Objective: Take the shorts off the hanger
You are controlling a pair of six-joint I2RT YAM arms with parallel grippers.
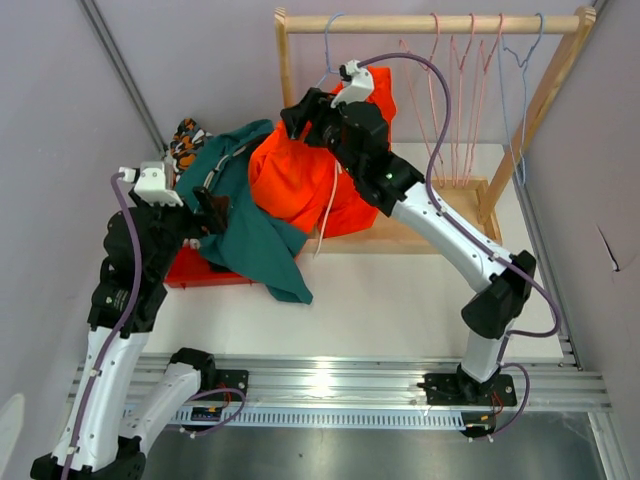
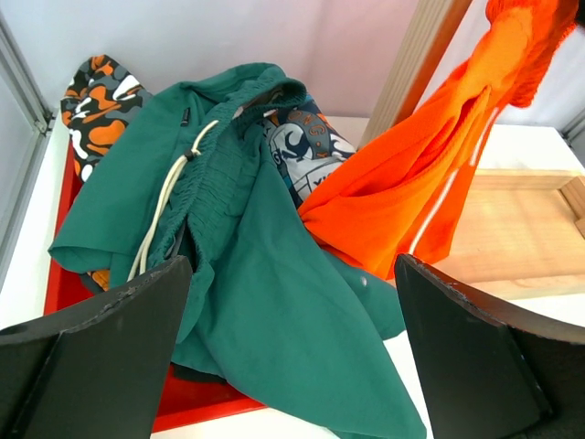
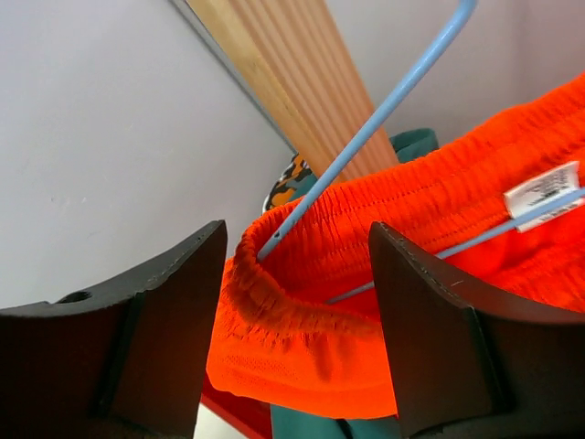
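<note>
Right fingers (image 3: 137, 347) gape around the orange shorts' (image 3: 366, 229) ribbed waistband on a thin blue hanger (image 3: 384, 110); left fingers (image 2: 101, 357) spread wide.

This is a robotics test cell in a lab, not a home or a shop. Two white-and-black machines, the left arm (image 1: 125, 290) and the right arm (image 1: 450, 230), are bolted to an aluminium rail (image 1: 330, 380) at the near edge of a white table (image 1: 400, 300), with purple cables (image 1: 446, 105) looping along them. Plain grey partition walls (image 1: 50, 150) box the table in. A small wooden rack (image 1: 430, 22) of wire hangers (image 1: 470, 90) and a red tray (image 1: 200, 272) heaped with shorts (image 1: 250, 240) sit on it.
</note>
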